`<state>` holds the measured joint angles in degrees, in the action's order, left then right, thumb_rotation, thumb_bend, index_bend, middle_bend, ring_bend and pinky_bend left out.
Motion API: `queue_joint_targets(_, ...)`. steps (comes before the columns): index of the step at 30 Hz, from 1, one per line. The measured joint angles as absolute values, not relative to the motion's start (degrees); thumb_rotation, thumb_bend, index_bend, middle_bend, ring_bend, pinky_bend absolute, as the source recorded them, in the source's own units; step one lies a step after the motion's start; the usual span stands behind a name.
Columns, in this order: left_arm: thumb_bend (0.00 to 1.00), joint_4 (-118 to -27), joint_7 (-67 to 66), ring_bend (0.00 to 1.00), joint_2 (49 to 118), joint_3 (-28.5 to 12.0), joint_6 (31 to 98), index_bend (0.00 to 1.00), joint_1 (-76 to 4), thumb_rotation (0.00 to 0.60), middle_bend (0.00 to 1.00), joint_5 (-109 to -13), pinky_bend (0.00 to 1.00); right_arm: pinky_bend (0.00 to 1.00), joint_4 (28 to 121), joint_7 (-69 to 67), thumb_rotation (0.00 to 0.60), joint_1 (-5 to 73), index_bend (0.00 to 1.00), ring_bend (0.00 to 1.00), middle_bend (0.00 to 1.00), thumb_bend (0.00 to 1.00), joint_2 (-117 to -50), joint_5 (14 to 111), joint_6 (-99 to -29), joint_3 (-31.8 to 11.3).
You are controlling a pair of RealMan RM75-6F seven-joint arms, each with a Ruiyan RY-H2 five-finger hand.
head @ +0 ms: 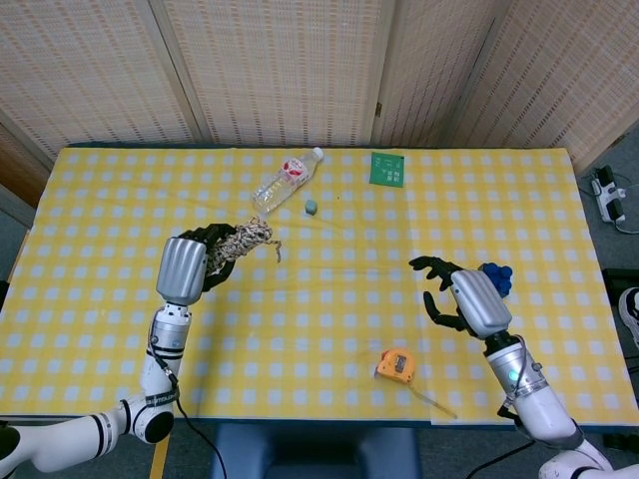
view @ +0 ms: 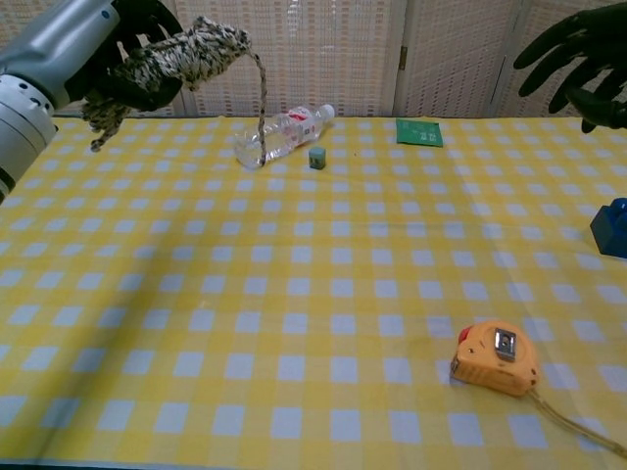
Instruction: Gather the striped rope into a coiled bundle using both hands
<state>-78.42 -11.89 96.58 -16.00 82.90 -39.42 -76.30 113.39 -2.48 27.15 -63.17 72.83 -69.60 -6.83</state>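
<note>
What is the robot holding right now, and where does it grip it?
The left hand grips the rope around the bundled middle, with one end dangling free. The right hand holds nothing, fingers spread.

On a yellow checked table (head: 329, 289): 1 striped rope (head: 243, 239) bundled in 1 of 2 robot hands, the left hand (head: 188, 265), the right hand (head: 469, 299) bare; 1 plastic bottle (head: 285, 182), 1 small grey-green block (head: 311, 207), 1 green card (head: 387, 168), 1 blue brick (head: 496, 276) and 1 orange tape measure (head: 396, 365).
</note>
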Motion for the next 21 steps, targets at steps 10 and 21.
queue_joint_targets(10,0.63,-82.47,-11.96,0.58,94.29,-16.33,80.69,0.58,-37.93,0.600,0.61,-75.00,0.65,0.02,106.50,-1.28,0.600,18.31,0.00,0.05,0.03,0.61,-63.07,83.93,-79.59,-0.40)
queue_joint_targets(21,0.63,-83.71,-11.72,0.58,93.67,-16.87,80.81,0.58,-37.05,0.600,0.61,-75.44,0.64,0.00,99.03,-0.53,0.600,7.73,0.00,0.00,0.00,0.61,-65.80,88.77,-91.30,3.00)
